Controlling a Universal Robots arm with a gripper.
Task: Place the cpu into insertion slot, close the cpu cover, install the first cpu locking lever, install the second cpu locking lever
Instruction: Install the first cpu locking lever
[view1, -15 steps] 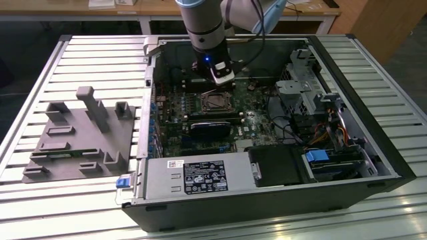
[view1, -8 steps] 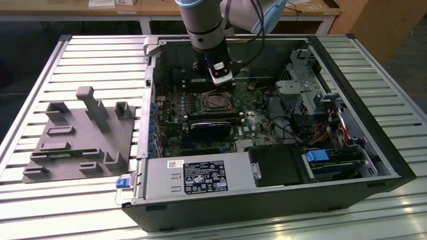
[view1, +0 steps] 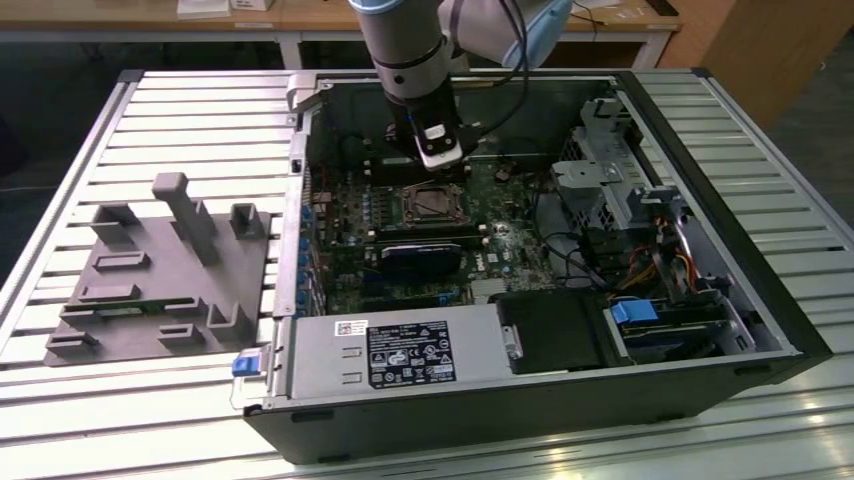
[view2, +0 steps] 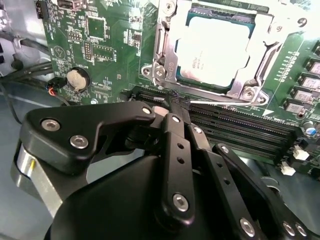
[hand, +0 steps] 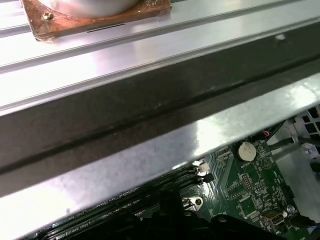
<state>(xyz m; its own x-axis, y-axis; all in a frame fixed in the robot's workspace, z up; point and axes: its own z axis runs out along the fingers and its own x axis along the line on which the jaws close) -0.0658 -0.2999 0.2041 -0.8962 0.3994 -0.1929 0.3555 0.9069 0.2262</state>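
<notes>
In the second wrist view the cpu (view2: 212, 47) lies in the insertion slot (view2: 252, 20) with its silvery top showing. The cpu cover (view2: 167, 47) lies flat around it as a silver frame. My gripper (view2: 175, 102) is shut with nothing between its black fingers (view2: 175, 150), and its tips sit just off the socket's edge, over the end of the memory slots (view2: 235, 127). In the exterior view the gripper (view1: 445, 172) hangs inside the open computer case, right behind the insertion slot (view1: 430, 203).
A grey fixture plate (view1: 160, 270) lies on the slatted table at the exterior view's left. The case holds a power supply (view1: 400, 355), a drive cage (view1: 621, 180) and cables. A coin battery (view2: 77, 77) sits on the board. The case wall (hand: 150, 145) runs close by.
</notes>
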